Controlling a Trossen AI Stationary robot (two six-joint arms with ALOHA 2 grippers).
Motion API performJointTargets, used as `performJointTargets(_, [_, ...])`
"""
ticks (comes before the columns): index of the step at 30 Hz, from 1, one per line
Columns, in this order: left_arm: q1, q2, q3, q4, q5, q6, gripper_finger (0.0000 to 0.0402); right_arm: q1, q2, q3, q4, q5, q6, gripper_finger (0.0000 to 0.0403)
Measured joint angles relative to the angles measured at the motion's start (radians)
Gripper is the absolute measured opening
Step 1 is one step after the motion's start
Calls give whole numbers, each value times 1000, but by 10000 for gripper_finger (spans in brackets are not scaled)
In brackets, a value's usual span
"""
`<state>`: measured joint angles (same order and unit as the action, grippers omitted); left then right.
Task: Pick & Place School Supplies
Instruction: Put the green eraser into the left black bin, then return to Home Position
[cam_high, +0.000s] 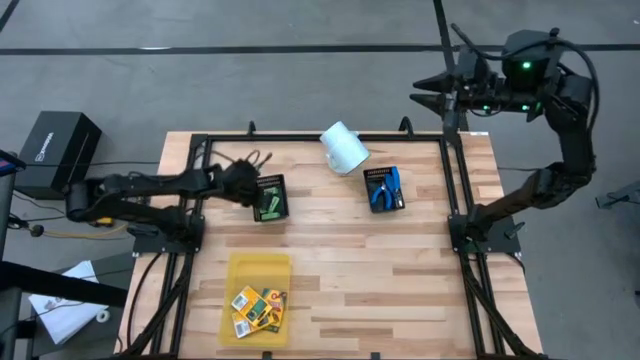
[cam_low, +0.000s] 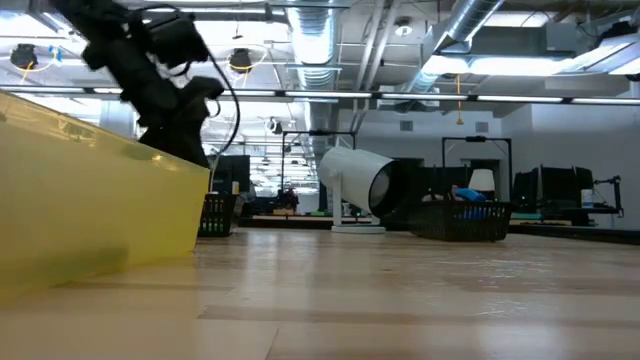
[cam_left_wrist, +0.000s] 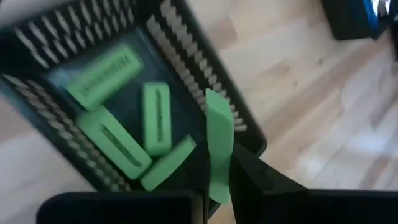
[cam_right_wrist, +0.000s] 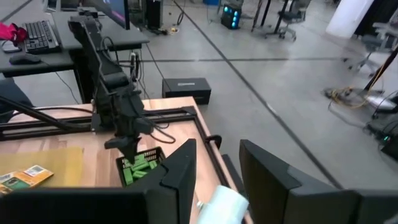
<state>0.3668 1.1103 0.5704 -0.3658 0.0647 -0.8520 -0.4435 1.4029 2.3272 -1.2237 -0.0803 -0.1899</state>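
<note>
My left arm (cam_high: 150, 190) stretches low across the table (cam_high: 400, 270) to the black mesh tray (cam_high: 268, 198), wrist pitched down over it. The right arm is parked beyond the far edge, right gripper (cam_right_wrist: 214, 171) partly open and empty. The left gripper (cam_left_wrist: 217, 180) pinches one light-green piece (cam_left_wrist: 219, 149) upright, just above the tray rim; four more lie inside. I judge the piece light, rigid and a little slick, so gripping its flat faces mid-length suits it best.
</note>
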Motion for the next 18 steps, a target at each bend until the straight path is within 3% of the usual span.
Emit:
performJointTargets(6, [-29, 12, -128, 274, 48, -71, 30, 0, 50, 0, 4, 0, 26, 113])
performJointTargets(18, [-17, 11, -159, 287, 49, -19, 117, 0, 109, 0, 107, 0, 53, 113])
